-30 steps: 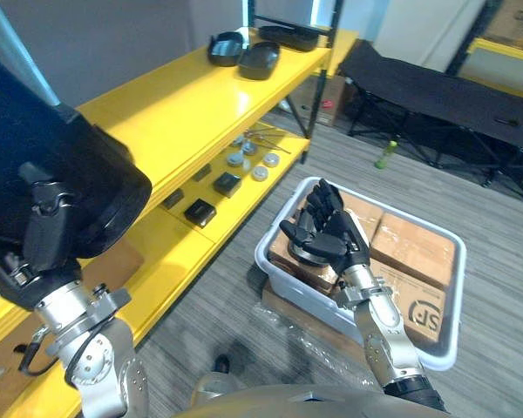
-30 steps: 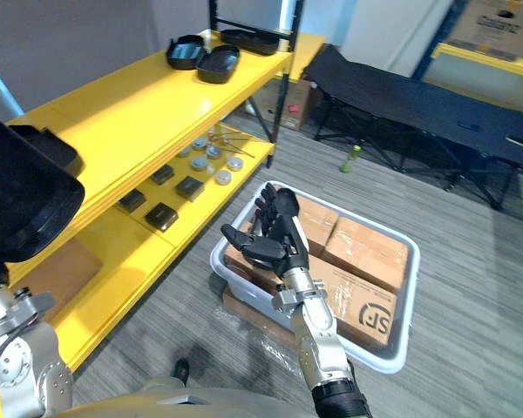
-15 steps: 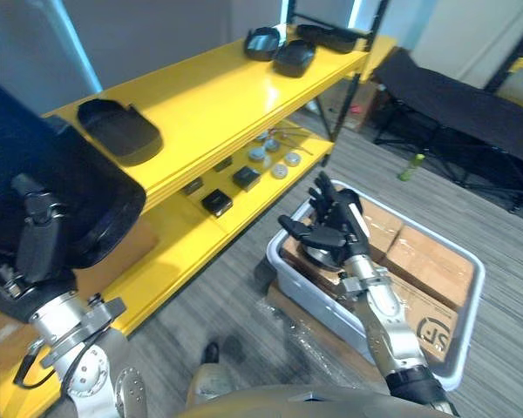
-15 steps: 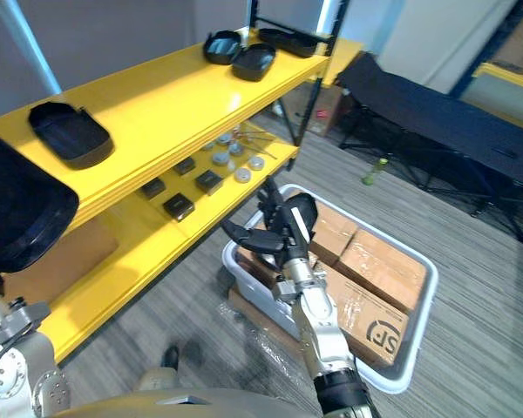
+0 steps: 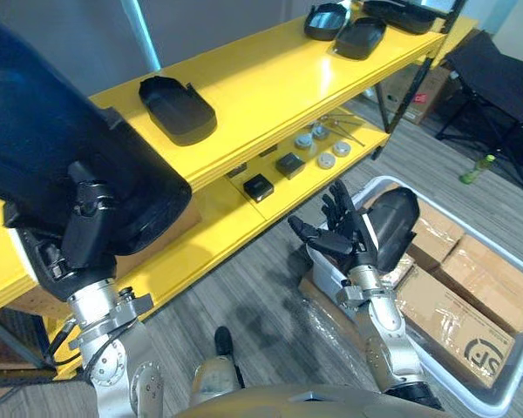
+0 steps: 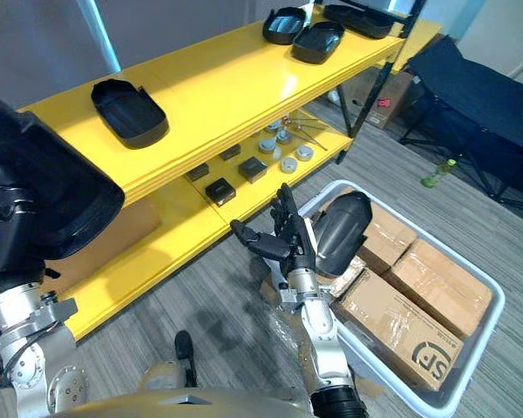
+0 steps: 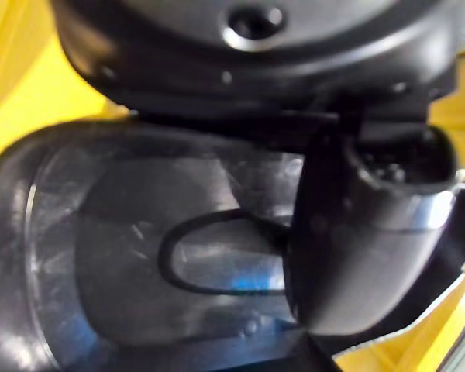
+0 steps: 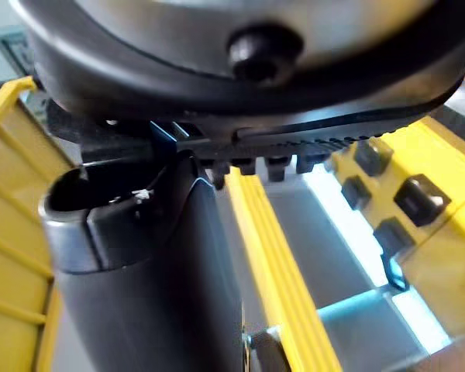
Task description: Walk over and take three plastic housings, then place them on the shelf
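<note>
My left hand (image 5: 77, 237) is shut on a large black plastic housing (image 5: 61, 148), held up close at the left; in the left wrist view its thumb (image 7: 356, 232) curls over the housing's hollow inside (image 7: 139, 248). Low at the middle, over the white bin's near corner, my right hand (image 5: 349, 239) has its fingers straight up and its thumb spread. A second black housing (image 6: 340, 231) lies on the boxes in the bin, behind that hand. A third housing (image 5: 176, 106) lies on the yellow shelf's top board (image 5: 270, 78).
More black housings (image 5: 362, 37) sit at the top board's far end. The lower board (image 5: 218, 226) carries small black blocks (image 5: 258, 186) and round metal parts (image 5: 325, 160). The white bin (image 5: 506, 394) of cardboard boxes stands on the floor at the right, with a green bottle (image 5: 479, 167) beyond.
The camera has swung toward the shelf, so the housing lying on the top board has come into view. Both hands keep their poses; the housing in the bin shows more fully.
</note>
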